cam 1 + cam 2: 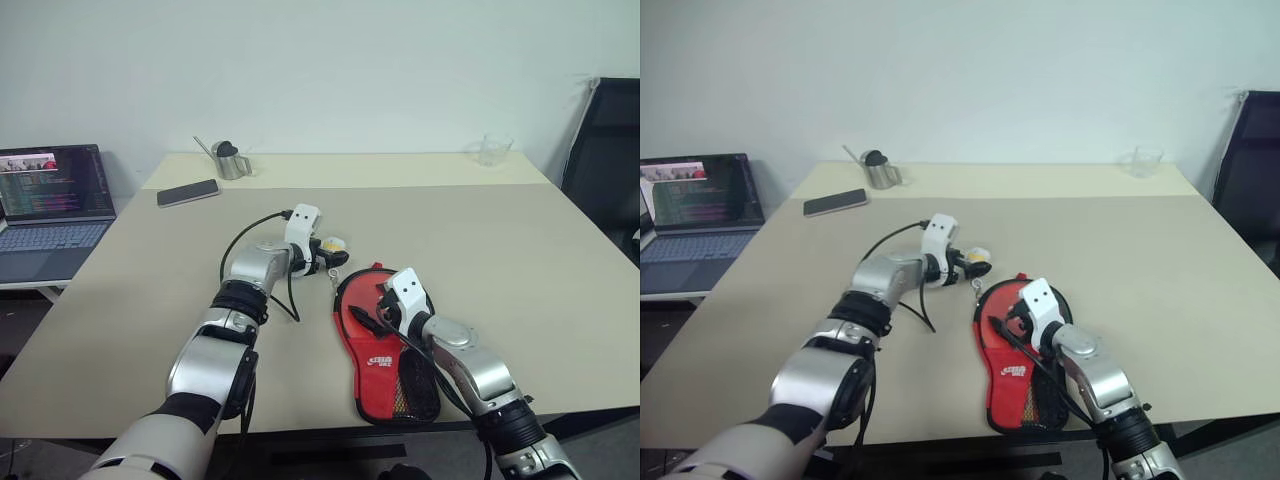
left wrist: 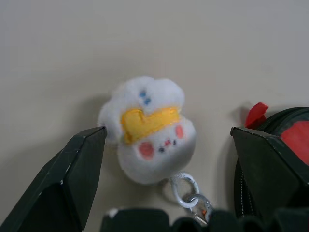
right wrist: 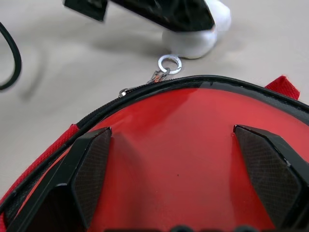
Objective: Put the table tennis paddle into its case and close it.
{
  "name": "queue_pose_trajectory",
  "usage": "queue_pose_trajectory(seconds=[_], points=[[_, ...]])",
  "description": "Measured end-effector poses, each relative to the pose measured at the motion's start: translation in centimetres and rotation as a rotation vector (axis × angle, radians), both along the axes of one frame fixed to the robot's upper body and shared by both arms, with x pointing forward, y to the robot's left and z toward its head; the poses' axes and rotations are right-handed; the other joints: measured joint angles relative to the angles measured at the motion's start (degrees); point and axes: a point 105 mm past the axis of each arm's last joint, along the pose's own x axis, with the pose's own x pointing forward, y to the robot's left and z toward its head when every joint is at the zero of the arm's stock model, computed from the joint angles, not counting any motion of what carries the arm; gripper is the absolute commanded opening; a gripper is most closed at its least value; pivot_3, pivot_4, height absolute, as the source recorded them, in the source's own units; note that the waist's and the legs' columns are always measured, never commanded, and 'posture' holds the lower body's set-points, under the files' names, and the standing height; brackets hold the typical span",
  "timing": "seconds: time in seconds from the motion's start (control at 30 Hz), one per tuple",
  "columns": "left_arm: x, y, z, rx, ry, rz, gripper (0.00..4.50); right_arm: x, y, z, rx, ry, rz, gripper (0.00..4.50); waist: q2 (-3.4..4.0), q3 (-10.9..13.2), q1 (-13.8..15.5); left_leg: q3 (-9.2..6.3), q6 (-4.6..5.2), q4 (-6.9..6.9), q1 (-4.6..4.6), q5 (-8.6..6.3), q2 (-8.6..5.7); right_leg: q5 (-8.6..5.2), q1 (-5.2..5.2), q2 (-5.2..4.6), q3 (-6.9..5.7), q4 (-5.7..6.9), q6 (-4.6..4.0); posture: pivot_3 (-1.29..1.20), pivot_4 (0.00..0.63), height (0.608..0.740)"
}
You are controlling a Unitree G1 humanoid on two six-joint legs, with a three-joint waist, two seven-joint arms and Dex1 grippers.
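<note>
The case point(image 1: 362, 345) lies flat on the table's near middle, red with black trim, white logo up, mesh pocket toward me. Its white plush charm point(image 2: 152, 128) hangs by a ring from the zipper pull point(image 3: 159, 76) at the round far end. My left gripper point(image 2: 166, 133) is open, one finger on each side of the charm, low over the table. On the case's round end my right gripper point(image 3: 171, 130) rests open, nothing between its fingers point(image 3: 89, 169). The table tennis paddle is hidden.
A laptop point(image 1: 50, 200) sits on a side surface at the far left. A phone point(image 1: 188, 192), a small metal pitcher point(image 1: 230, 160) and a clear cup point(image 1: 493, 150) stand along the table's back. A black chair point(image 1: 605, 150) is at the right.
</note>
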Motion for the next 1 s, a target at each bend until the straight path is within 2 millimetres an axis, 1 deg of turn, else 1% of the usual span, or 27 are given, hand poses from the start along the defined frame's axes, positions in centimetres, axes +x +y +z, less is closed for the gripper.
queue_pose_trajectory(seconds=[0.17,0.27,0.33,0.4,0.47,0.53,0.67,0.73,0.77,0.8,1.0], points=[[0.3,0.7,-1.4,0.06,0.018,0.059,4.5,0.1,0.0,0.0,-0.008,-0.001,-0.007,4.45,-0.01,0.0,0.08,0.05,0.0,0.0,0.06,0.0,0.0,0.0,-0.01,0.0,0.01,0.1,0.0,0.0,0.15,0.74],[0.6,0.2,-1.6,0.09,-0.002,0.065,4.5,0.1,0.0,-0.1,-0.003,0.003,-0.011,4.45,-0.03,-0.02,0.14,0.08,0.0,0.01,0.11,0.0,-0.01,0.0,0.02,-0.01,0.03,0.13,0.0,0.0,0.15,0.74],[0.6,-0.4,-1.7,0.096,-0.012,0.059,4.11,0.1,0.0,-0.1,-0.001,0.004,-0.011,4.5,-0.03,-0.02,0.13,0.09,0.0,0.01,0.13,0.0,-0.01,0.0,0.02,-0.01,0.03,0.16,0.0,0.0,0.15,0.74],[0.7,-1.1,-1.7,0.097,-0.019,0.051,3.57,0.1,0.0,-0.1,-0.001,0.005,-0.011,4.5,-0.04,-0.02,0.13,0.1,0.0,0.01,0.13,0.0,0.0,0.0,0.02,-0.01,0.04,0.17,0.0,0.0,0.15,0.74],[0.7,-1.7,-1.8,0.1,-0.031,0.046,2.83,0.1,0.1,-0.1,0.0,0.006,-0.01,4.5,-0.04,-0.02,0.07,0.13,0.0,0.01,0.14,0.0,0.0,0.0,0.01,-0.01,0.05,0.18,0.0,0.0,0.15,0.74],[0.9,-1.7,-1.7,0.106,-0.043,0.058,2.02,0.1,0.2,-0.1,0.0,0.007,-0.009,4.5,-0.04,-0.02,0.02,0.15,0.0,0.0,0.17,0.0,0.01,0.0,0.01,-0.01,0.06,0.2,0.0,0.0,0.15,0.74],[1.3,-1.3,-1.1,0.144,-0.079,0.09,0.73,0.1,0.2,-0.1,-0.005,0.012,-0.01,4.5,-0.04,-0.02,0.05,0.16,0.0,0.0,0.17,0.0,0.01,0.0,0.02,-0.01,0.05,0.2,0.0,0.0,0.15,0.74],[1.6,-1.3,-0.7,0.176,-0.11,0.092,0.21,0.1,0.1,-0.1,-0.009,0.015,-0.003,4.5,-0.04,-0.02,0.09,0.16,0.0,0.01,0.17,0.0,0.0,0.0,0.02,-0.01,0.05,0.21,0.0,0.0,0.15,0.74],[1.6,-1.4,-0.6,0.195,-0.125,0.087,0.09,0.0,0.1,-0.1,-0.011,0.017,0.001,4.5,-0.04,-0.02,0.1,0.16,0.0,0.0,0.17,0.0,0.0,0.0,0.02,-0.01,0.05,0.21,0.0,0.0,0.15,0.74],[1.7,-1.5,-0.5,0.233,-0.15,0.081,0.08,-0.1,0.1,-0.1,-0.017,0.019,0.007,4.5,-0.04,-0.02,0.11,0.16,0.0,0.0,0.17,0.0,0.0,0.0,0.02,-0.01,0.05,0.21,0.0,0.0,0.15,0.74],[1.8,-2.5,-0.5,0.457,-0.278,0.002,0.08,-0.4,-0.1,0.0,-0.034,0.037,0.021,4.5,-0.05,-0.02,0.15,0.18,0.0,0.0,0.16,0.0,-0.01,0.0,0.01,-0.01,0.05,0.22,0.0,0.0,0.15,0.74]])
